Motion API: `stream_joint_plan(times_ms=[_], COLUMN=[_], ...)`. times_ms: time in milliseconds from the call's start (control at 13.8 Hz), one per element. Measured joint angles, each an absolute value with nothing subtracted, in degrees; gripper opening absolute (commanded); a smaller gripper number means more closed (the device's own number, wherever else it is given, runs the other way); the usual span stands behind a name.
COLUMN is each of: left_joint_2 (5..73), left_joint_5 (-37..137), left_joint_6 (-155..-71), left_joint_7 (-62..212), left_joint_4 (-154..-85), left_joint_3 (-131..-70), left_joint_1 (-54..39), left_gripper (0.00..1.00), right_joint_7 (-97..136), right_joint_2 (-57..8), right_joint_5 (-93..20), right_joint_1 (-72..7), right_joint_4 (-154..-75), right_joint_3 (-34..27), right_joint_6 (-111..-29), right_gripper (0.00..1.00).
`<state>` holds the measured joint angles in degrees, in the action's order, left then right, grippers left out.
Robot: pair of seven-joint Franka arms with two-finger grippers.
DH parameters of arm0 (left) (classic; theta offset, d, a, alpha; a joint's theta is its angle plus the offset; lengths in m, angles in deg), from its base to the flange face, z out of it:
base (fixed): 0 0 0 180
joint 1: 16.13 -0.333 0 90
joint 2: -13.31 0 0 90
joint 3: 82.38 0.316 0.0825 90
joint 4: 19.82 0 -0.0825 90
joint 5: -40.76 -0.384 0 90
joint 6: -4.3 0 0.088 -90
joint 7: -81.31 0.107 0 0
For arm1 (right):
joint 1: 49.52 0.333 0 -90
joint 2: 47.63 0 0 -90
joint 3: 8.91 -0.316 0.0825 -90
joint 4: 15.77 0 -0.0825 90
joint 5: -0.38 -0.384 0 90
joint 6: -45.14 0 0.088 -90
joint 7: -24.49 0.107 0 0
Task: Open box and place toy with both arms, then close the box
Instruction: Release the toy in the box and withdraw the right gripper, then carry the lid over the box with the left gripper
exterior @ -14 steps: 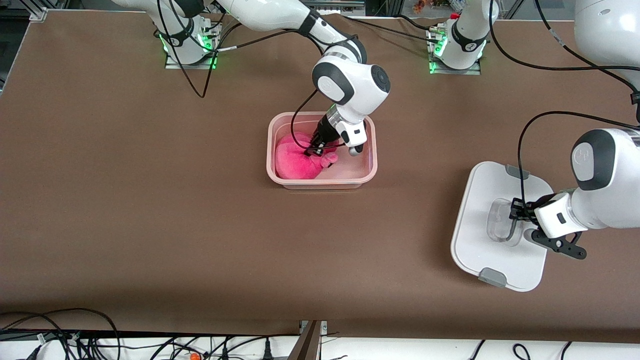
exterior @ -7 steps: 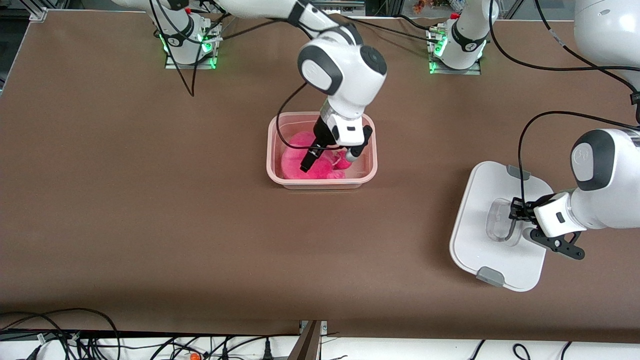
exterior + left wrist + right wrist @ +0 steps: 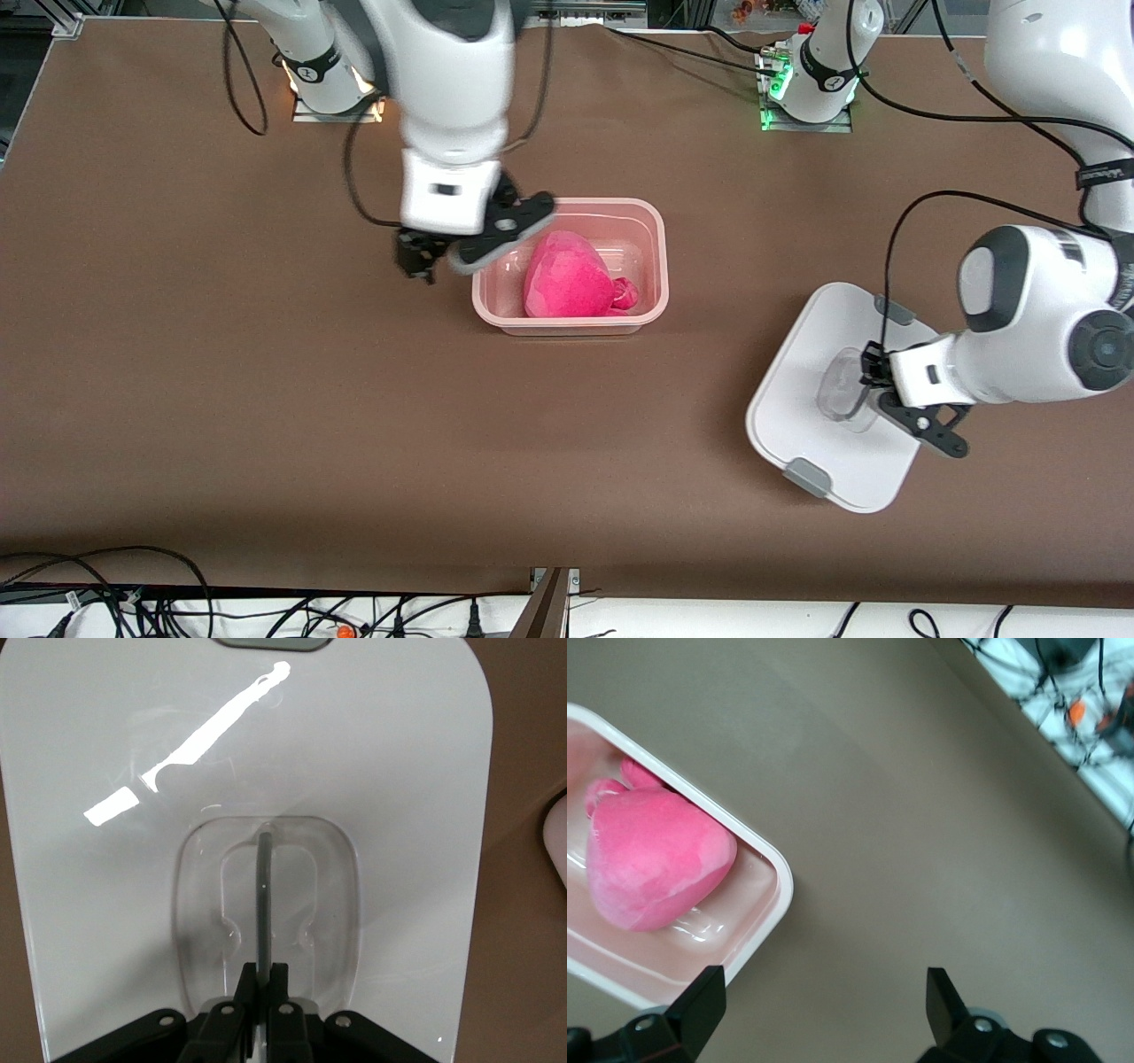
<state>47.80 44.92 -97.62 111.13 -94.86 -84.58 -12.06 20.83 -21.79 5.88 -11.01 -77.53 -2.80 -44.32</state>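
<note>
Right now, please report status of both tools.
Right tool open, empty, beside box. Toy in box. Left tool shut on lid handle. Path clear.

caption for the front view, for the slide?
Toy lies in the open box; the open right gripper hangs over bare table beside it while the left gripper grips the lid.

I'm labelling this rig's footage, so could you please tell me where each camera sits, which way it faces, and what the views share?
Front view: high across the table, facing both arm bases; shows the box holding the toy, and the lid.
Left wrist view: on the left arm's wrist, looking down past the left hand, shut on the lid's clear handle.
Right wrist view: on the right arm's wrist, looking past the open right hand at bare table, box and toy.
Shared: front and right wrist views both show box and toy.
</note>
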Motion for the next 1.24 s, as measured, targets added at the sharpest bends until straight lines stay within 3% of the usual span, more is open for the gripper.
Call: stream_joint_plan(times_ms=[218,581,799,1235], left_joint_2=[47.65,46.62,46.50,46.44], left_joint_5=[44.90,44.14,43.34,38.33], left_joint_6=[-97.66,-95.03,-94.86,-94.85], left_joint_7=[115.81,118.02,118.92,120.16], left_joint_4=[-94.71,-94.49,-94.49,-94.10], left_joint_3=[-84.86,-85.79,-86.31,-86.88], left_joint_1=[-7.99,1.36,7.17,20.39], left_gripper=[0.00,0.00,0.00,0.00], right_joint_7=[21.30,24.53,24.32,24.54], right_joint_2=[-31.76,-49.21,-52.14,-50.43], right_joint_5=[-1.23,-2.11,-1.58,-0.27], right_joint_1=[-12.74,-12.62,-12.67,-12.60], right_joint_4=[-87.06,-104.52,-108.52,-109.14], right_joint_3=[4.55,14.10,19.81,21.21], right_joint_6=[-44.26,-42.87,-41.68,-45.93], right_gripper=[1.00,1.00,1.00,1.00])
